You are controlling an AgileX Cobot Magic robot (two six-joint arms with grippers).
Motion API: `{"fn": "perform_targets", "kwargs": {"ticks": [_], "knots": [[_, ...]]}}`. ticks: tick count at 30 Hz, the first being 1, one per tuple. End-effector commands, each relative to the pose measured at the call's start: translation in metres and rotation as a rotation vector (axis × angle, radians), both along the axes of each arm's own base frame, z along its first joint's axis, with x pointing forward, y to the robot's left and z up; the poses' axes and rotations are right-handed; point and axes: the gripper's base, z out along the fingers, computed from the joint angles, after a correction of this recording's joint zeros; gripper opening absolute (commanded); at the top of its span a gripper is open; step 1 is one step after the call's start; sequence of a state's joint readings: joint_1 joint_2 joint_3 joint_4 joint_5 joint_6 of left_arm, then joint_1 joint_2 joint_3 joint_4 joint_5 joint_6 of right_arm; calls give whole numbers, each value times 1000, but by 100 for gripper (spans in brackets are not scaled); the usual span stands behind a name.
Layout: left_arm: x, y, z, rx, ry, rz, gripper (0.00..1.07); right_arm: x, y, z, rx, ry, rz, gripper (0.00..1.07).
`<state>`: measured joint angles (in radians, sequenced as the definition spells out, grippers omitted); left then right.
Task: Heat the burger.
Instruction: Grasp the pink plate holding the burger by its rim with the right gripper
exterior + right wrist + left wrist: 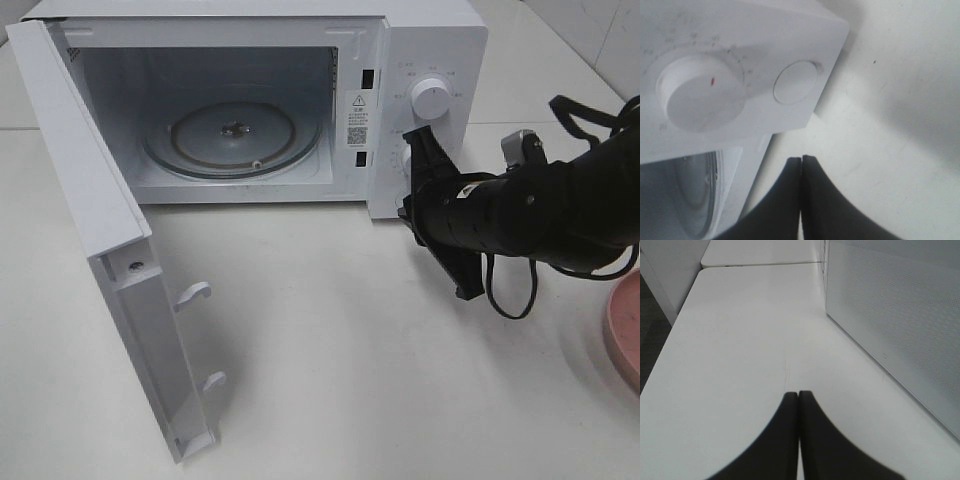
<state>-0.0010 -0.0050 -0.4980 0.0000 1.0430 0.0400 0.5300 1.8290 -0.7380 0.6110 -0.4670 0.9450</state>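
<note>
The burger is out of view in every frame. The white microwave (430,40) stands at the back with its door (90,200) swung wide open to the left. Its glass turntable (235,135) is bare. My right gripper (408,205) is shut and empty, just in front of the lower part of the control panel. In the right wrist view the shut gripper (801,159) sits near the round button (796,82), beside the lower dial (700,92). My left gripper (798,393) is shut and empty, high over the table beside the microwave's perforated side wall (900,315).
A round pink plate (625,325) shows at the right edge of the table, partly cut off. The upper dial (432,97) is on the control panel. A black cable (515,290) hangs under the right arm. The white table (350,380) extends in front.
</note>
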Motion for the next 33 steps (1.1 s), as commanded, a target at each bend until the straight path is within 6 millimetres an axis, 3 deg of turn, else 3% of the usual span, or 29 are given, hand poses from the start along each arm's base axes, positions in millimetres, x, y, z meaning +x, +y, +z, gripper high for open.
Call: {"fn": "perform_targets", "kwargs": {"ticks": [1,7,10,21,25,29,33], "knots": [[-4,0,0,-1,-30,2,0,-7,1,10,-79,24,145,4],[-4,0,0,-1,-30,2,0,-21,3,22,-187,81,349,5],[-4,0,0,-1,-30,2,0,-22,1,23,-201,90,368,5],[-4,0,0,-1,-30,2,0,-43,-21,48,-386,170,705,9],[-4,0,0,-1,-30,2,0,-54,-34,62,-526,156,881,11],[-4,0,0,-1,-30,2,0,-60,-43,69,-594,167,960,14],[-4,0,0,-1,-30,2,0,-71,-57,79,-630,215,1020,26]]}}
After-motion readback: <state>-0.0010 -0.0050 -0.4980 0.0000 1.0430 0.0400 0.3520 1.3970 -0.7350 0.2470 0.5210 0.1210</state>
